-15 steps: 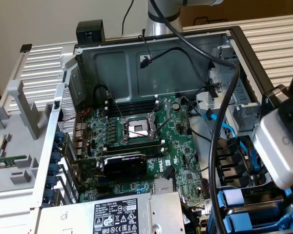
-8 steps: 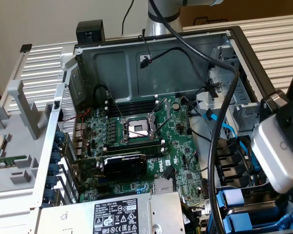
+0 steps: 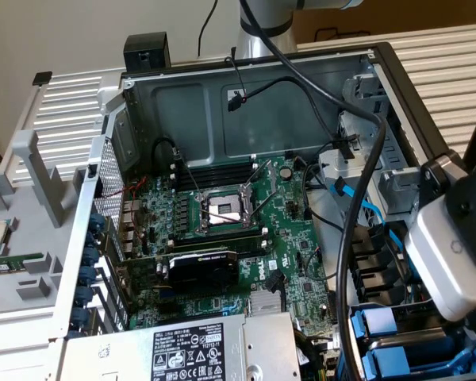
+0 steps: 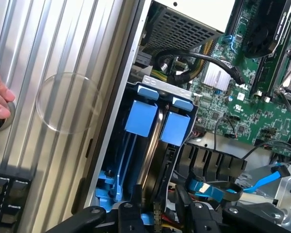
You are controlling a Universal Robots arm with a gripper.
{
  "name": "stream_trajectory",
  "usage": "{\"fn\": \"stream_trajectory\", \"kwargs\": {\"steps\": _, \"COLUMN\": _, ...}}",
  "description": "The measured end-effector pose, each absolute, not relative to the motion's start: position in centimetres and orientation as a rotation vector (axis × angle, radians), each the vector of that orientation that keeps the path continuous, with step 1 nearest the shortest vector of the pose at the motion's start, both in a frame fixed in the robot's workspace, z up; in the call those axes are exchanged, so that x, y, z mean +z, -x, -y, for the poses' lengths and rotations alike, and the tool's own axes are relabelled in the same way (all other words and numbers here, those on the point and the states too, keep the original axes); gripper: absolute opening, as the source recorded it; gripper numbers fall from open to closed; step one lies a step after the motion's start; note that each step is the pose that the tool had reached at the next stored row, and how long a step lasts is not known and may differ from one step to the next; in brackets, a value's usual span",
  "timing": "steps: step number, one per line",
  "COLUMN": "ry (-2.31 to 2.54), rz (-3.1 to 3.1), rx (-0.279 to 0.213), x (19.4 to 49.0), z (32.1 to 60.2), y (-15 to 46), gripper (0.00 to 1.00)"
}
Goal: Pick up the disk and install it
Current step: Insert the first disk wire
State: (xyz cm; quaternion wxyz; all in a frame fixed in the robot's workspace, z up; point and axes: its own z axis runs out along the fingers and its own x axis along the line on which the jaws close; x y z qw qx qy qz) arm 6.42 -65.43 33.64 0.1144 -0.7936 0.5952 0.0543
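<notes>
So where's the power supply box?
Bottom centre of the exterior view: the power supply box sits below the motherboard, blue trays to the exterior view's right.

light: even, soft | shadows: inside case | glare: faint ring, ribbed panel

You'll find the disk standing on edge inside the drive bay, with only its thin dark-and-silver side turned toward you. Square bright blue plastic tabs sit just beside that edge on both sides, and you cannot tell which one belongs to its frame. Its label faces away, so none of the print can be read.
</notes>
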Motion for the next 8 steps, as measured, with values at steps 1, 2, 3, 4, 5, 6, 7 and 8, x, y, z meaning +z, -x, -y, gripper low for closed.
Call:
{"fn": "stream_trajectory", "kwargs": {"steps": 1, "ry": 2.326, "rz": -1.744, "rx": 0.161, "x": 33.6, "z": 65.43, "y": -6.42, "gripper": 0.4}}
{"fn": "stream_trajectory", "kwargs": {"steps": 2, "ry": 2.326, "rz": -1.744, "rx": 0.161, "x": 33.58, "z": 65.43, "y": -6.42, "gripper": 0.4}}
{"fn": "stream_trajectory", "kwargs": {"steps": 3, "ry": 2.327, "rz": -1.744, "rx": 0.162, "x": 33.57, "z": 65.43, "y": -6.42, "gripper": 0.4}}
{"fn": "stream_trajectory", "kwargs": {"steps": 4, "ry": 2.327, "rz": -1.745, "rx": 0.163, "x": 33.54, "z": 65.43, "y": -6.41, "gripper": 0.4}}
{"fn": "stream_trajectory", "kwargs": {"steps": 5, "ry": 2.327, "rz": -1.745, "rx": 0.164, "x": 33.52, "z": 65.44, "y": -6.4, "gripper": 0.4}}
{"fn": "stream_trajectory", "kwargs": {"steps": 6, "ry": 2.328, "rz": -1.746, "rx": 0.166, "x": 33.51, "z": 65.43, "y": -6.39, "gripper": 0.4}}
{"fn": "stream_trajectory", "kwargs": {"steps": 7, "ry": 2.328, "rz": -1.746, "rx": 0.166, "x": 33.5, "z": 65.43, "y": -6.38, "gripper": 0.4}}
{"fn": "stream_trajectory", "kwargs": {"steps": 8, "ry": 2.328, "rz": -1.746, "rx": 0.167, "x": 33.49, "z": 65.43, "y": -6.37, "gripper": 0.4}}
